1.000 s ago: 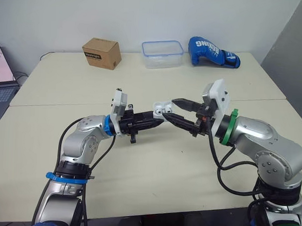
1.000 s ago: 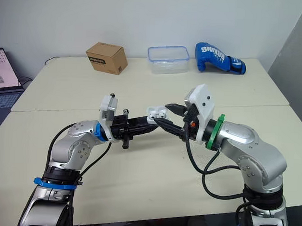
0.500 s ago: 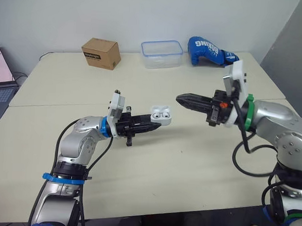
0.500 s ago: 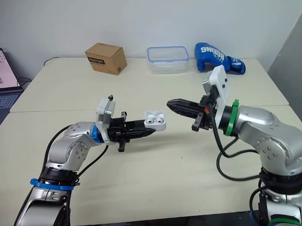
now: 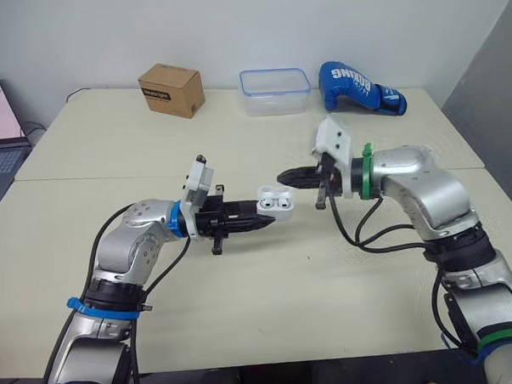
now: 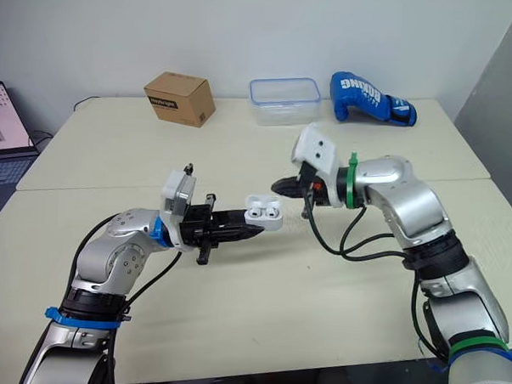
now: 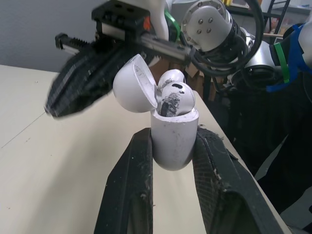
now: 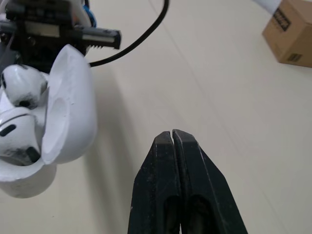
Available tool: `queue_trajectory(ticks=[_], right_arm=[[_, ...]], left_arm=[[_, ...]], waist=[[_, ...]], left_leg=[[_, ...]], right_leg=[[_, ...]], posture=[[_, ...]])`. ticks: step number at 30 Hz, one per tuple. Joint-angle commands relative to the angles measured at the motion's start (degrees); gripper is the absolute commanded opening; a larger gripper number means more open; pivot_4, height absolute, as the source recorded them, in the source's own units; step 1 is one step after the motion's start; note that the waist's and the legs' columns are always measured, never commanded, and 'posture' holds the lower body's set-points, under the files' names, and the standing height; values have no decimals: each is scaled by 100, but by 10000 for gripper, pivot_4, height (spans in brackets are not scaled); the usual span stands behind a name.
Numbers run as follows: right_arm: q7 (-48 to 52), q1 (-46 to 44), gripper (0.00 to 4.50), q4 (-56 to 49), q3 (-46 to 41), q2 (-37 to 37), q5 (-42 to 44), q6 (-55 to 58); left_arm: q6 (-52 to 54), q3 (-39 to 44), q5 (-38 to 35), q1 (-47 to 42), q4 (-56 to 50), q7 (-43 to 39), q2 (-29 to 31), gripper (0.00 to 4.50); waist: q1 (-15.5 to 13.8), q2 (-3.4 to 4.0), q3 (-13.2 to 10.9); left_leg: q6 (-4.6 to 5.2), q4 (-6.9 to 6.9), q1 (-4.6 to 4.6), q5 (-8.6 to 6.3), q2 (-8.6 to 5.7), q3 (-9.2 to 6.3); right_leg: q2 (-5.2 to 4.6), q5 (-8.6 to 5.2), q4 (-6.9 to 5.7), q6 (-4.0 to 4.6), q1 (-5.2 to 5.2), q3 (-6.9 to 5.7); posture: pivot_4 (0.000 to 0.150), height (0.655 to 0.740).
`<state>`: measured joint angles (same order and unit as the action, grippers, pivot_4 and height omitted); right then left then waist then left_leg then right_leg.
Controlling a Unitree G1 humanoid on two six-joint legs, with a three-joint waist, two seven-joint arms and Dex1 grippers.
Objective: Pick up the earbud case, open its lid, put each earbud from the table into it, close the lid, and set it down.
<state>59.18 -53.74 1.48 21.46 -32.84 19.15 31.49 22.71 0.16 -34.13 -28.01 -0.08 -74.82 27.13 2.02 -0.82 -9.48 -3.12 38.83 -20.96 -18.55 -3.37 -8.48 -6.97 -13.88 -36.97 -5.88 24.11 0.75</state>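
With both earbuds (image 7: 174,93) seated in the case (image 5: 274,206) that the left gripper (image 5: 262,218) clamps, the shut, empty right gripper (image 5: 287,177) is back just beside its open lid (image 7: 131,84), likely to close it.

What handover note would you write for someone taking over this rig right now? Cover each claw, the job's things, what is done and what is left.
Left claw: shut on the small white glossy plastic earbud case, held above the pale beige table.
Right claw: shut, empty, tips close by the case's open rounded white lid; contact unclear.
Two white earbuds sit in the case.
Done: pickup, lid opened, earbuds in.
Left: close the lid, set the case down.
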Motion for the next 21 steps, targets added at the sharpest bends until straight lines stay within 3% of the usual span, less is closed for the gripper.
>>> queue_trajectory(ticks=[1, 21], right_arm=[[270, -66, 390, -221, -119, 65, -12, -117], [295, 188, 390, -981, -502, 193, 83, -68]], left_arm=[[39, 31, -147, 3, -238, 100, -35, 7607], [201, 41, -157, -24, -165, 421, 28, 7607]], waist=[[-3, 0, 0], [-14, 0, 0]], left_leg=[[0, 0, 0, 0, 0, -1], [0, 0, 0, 0, 0, -1]], right_leg=[[0, 0, 0, 0, 0, 0], [0, 0, -1, 0, 0, 1]], posture=[[1500, 7307], [1500, 7307]])
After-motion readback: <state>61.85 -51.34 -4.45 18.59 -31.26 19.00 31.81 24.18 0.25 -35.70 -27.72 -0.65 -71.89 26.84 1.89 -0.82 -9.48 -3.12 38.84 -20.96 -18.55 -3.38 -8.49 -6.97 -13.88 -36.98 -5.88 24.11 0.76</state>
